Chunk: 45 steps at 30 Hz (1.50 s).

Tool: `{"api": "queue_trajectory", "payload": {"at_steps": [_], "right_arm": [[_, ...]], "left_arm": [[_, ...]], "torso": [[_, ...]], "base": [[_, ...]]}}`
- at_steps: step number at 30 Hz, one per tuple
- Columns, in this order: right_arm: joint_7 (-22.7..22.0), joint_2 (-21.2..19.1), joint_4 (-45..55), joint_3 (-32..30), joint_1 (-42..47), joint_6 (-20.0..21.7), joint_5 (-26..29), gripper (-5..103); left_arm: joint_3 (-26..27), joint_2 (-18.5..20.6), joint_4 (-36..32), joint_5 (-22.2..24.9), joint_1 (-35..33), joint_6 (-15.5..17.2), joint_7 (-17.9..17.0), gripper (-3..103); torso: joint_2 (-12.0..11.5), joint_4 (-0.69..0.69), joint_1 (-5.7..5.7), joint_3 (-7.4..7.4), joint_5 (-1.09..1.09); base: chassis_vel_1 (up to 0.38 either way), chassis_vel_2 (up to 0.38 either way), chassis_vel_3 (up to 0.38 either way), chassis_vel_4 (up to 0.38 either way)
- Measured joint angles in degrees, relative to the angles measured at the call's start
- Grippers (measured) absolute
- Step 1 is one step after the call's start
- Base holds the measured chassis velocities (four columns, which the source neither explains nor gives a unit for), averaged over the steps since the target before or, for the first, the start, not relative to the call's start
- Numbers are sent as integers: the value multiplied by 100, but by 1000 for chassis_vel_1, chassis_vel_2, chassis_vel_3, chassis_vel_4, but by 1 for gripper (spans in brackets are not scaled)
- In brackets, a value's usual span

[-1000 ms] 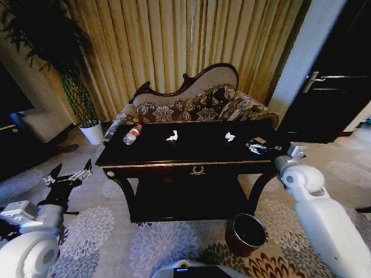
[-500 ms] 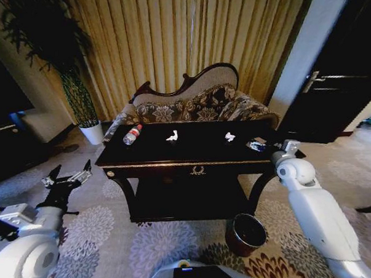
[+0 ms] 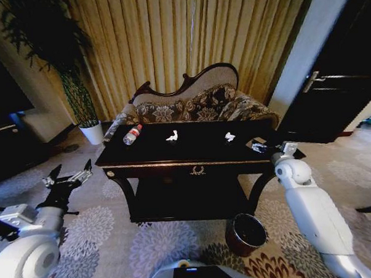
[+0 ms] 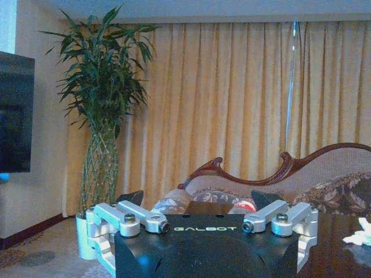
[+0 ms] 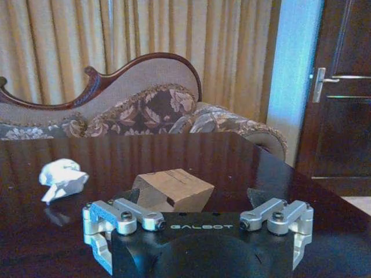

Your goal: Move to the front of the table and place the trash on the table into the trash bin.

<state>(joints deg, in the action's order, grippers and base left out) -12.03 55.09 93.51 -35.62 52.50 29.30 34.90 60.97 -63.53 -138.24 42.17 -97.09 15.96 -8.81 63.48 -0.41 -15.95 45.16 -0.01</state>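
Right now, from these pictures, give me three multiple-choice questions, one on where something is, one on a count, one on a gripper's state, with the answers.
1. Where does the trash bin stand?
A. on the floor by the table's right front leg
B. on the sofa
C. on the tabletop

2. How many crumpled white paper scraps lie on the table?
A. none
B. two
C. five

3. How is the right gripper?
A. shut on the bottle
B. open, with a brown block between its fingers
C. resting inside the bin

Answers:
1 A, the head view shows the bin on the carpet by that leg.
2 B, one scrap lies mid-table and another farther right.
3 B, the right wrist view shows the fingers spread around the brown block; the bottle lies at the table's left end.
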Motion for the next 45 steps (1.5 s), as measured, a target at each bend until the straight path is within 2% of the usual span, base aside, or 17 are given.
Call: {"api": "queue_trajectory", "payload": {"at_steps": [12,14,15,19,21,23,24,26,27,29,30,31,33,35,38,40,45], "right_arm": [[-26,51,-295,168,-198,-55,-299,102],[-112,56,-334,192,-222,-55,-316,93],[-112,56,-334,192,-222,-55,-316,93],[-264,64,-382,192,-233,-110,-334,71],[-282,62,-377,187,-233,-114,-332,71],[-308,53,-370,180,-232,-118,-318,61],[-308,53,-370,180,-232,-118,-318,61],[-329,51,-357,170,-232,-121,-278,49],[-329,51,-357,170,-232,-121,-278,49],[-331,51,-326,156,-215,-123,-258,38],[-331,52,-319,152,-204,-124,-255,38],[-331,53,-311,147,-189,-129,-253,27],[-331,53,-308,142,-181,-133,-251,27],[-329,55,-301,135,-169,-137,-242,22],[-318,68,-259,102,-125,-139,-212,6],[-311,68,-234,93,-101,-141,-196,2],[-235,49,-68,40,-11,-279,20,0]], "left_arm": [[57,-37,-5,8,-13,-54,56,100],[60,-50,-9,9,-16,-60,63,100],[60,-50,-9,9,-16,-60,63,100],[94,-45,-15,26,-14,-80,84,100],[112,-37,-22,39,-14,-81,96,100],[141,-27,-35,50,-15,-107,164,100],[141,-27,-35,50,-15,-107,164,100],[147,-30,-48,53,-27,-151,222,100],[147,-30,-48,53,-27,-151,222,100],[148,-40,-65,57,-40,-174,266,100],[148,-42,-70,57,-41,-183,277,100],[149,-45,-74,58,-41,-189,288,100],[152,-45,-76,61,-42,-191,292,100],[157,-45,-77,65,-44,-195,297,100],[169,-45,-77,73,-45,-208,303,100],[178,-45,-77,77,-45,-210,303,100],[216,-47,-78,94,-47,-215,305,100]], "torso": [[0,0,0,0,0],[0,0,0,0,0],[0,0,0,0,0],[0,0,0,0,0],[0,0,0,0,0],[0,0,0,0,0],[0,0,0,0,0],[0,0,0,0,0],[0,0,0,0,0],[0,0,0,0,0],[0,0,0,0,0],[0,0,0,0,0],[0,0,0,0,0],[0,0,0,0,0],[0,0,0,0,0],[0,0,0,0,0],[0,0,0,0,1]], "base": [[0,0,0,0],[0,0,0,0],[0,0,0,0],[0,0,0,0],[0,0,0,0],[0,0,0,0],[0,0,0,0],[0,0,0,0],[0,0,0,0],[0,0,0,0],[0,0,0,0],[0,0,0,0],[0,0,0,0],[0,0,0,0],[0,0,0,0],[0,0,0,0],[0,0,0,0]]}}
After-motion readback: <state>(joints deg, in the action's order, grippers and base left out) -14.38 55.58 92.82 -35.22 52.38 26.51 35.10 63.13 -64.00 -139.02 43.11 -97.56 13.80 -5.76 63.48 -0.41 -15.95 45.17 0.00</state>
